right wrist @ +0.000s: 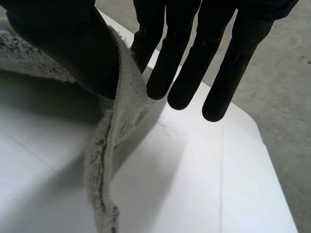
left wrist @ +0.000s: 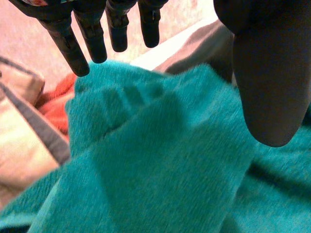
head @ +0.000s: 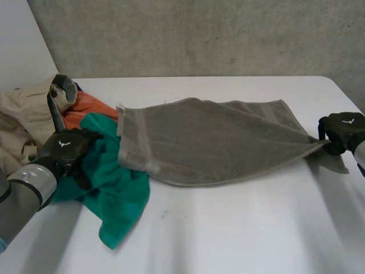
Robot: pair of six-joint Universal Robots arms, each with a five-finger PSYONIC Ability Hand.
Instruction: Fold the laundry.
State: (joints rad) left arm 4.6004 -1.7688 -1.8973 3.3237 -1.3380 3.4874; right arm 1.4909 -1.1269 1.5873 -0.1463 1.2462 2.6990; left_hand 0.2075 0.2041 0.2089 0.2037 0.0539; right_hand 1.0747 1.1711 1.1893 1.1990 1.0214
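Towel (head: 211, 140): grey terry, thick, with a hemmed band along its edges; lies across the middle of the table (head: 239, 234); one corner is drawn to a point at the right hand, so the cloth fans wide towards the pile; a narrow strip is turned over at the pile end.
Right hand (head: 342, 131): near the table's right edge; straight fingers (right wrist: 180, 73) and thumb pinch the towel's corner, lifted off the table; held so, I judge, to pull the towel flat for folding.
Left hand (head: 67, 147): over the teal cloth (head: 120, 194); fingers (left wrist: 90, 39) straight, thumb apart, gripping nothing; moving quickly.
Teal cloth: soft, fleecy, crumpled; touching the towel's near end.
Pile: beige garment (head: 23, 123), grey-trimmed; orange cloth (head: 85, 108); heaped, unfolded.
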